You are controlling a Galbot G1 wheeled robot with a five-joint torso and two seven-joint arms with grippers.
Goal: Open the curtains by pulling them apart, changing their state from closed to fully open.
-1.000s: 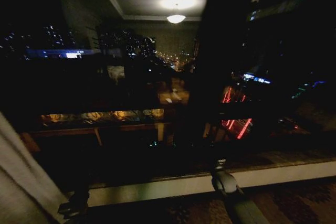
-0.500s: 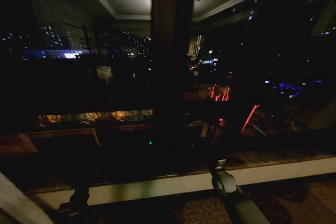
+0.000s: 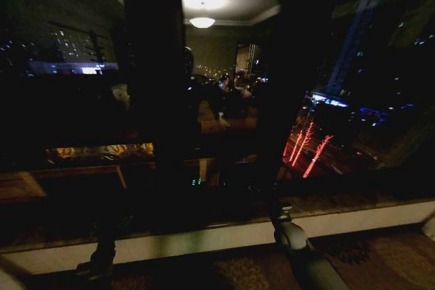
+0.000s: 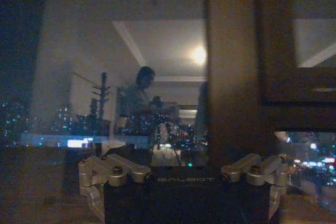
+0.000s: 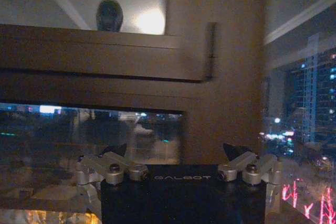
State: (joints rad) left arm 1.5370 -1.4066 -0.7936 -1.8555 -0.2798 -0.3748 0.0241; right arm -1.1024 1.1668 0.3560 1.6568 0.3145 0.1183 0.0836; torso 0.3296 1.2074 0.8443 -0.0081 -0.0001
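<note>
Both end effectors face the dark window glass (image 3: 81, 120), fingers cropped.

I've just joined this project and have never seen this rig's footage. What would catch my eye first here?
The dark window ahead, its glass mirroring a lit ceiling lamp near the top of the head view. Red neon streaks glow lower right, above the pale sill. Both arms sit low: the left gripper and right gripper near the sill, holding nothing.
</note>
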